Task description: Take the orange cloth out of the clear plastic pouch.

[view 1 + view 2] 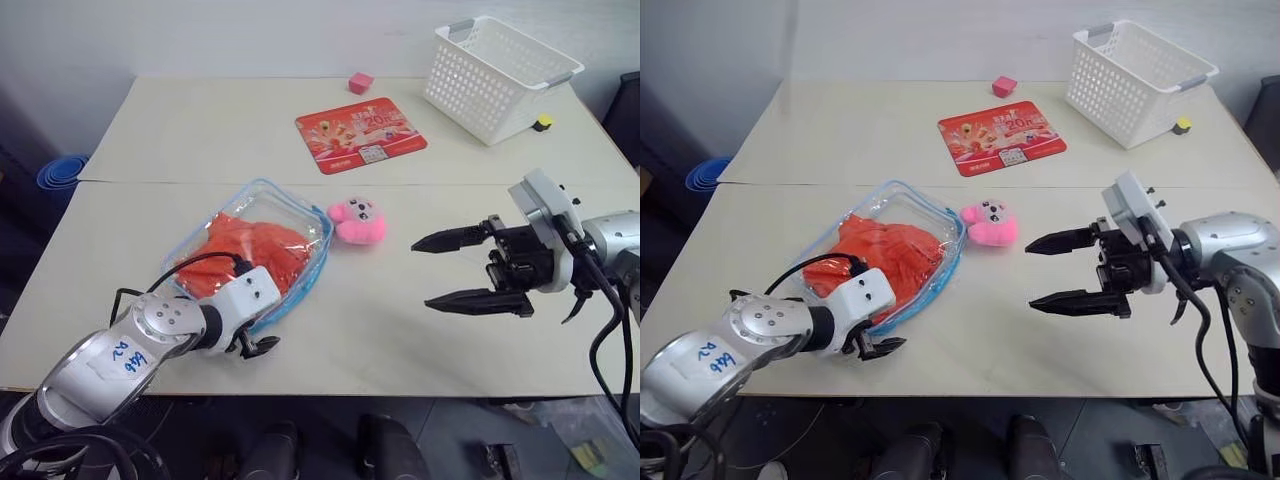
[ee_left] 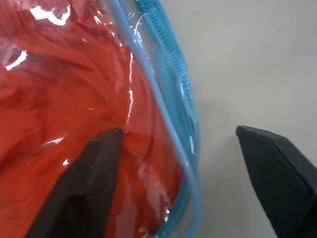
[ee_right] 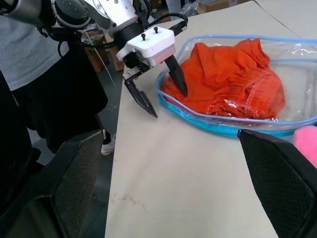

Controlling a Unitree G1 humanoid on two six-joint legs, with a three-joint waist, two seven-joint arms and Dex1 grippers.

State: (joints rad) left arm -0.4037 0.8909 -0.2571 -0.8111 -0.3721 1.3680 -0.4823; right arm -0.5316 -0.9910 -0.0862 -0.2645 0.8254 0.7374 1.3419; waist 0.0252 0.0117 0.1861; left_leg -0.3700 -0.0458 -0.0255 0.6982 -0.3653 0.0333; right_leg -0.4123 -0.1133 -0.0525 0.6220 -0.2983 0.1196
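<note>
Removal not begun. The orange cloth (image 1: 250, 252) lies wholly inside the clear pouch (image 1: 300, 215) on the table (image 1: 400, 330). Left pincer (image 3: 161, 91), fingers parted, straddles the pouch's near edge, nothing gripped. Right pincer (image 1: 455, 270) hangs wide open, well apart.

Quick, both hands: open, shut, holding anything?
Left hand: open, straddling the near edge of the clear plastic pouch, holding nothing yet.
Right hand: open, empty, above the table.
</note>
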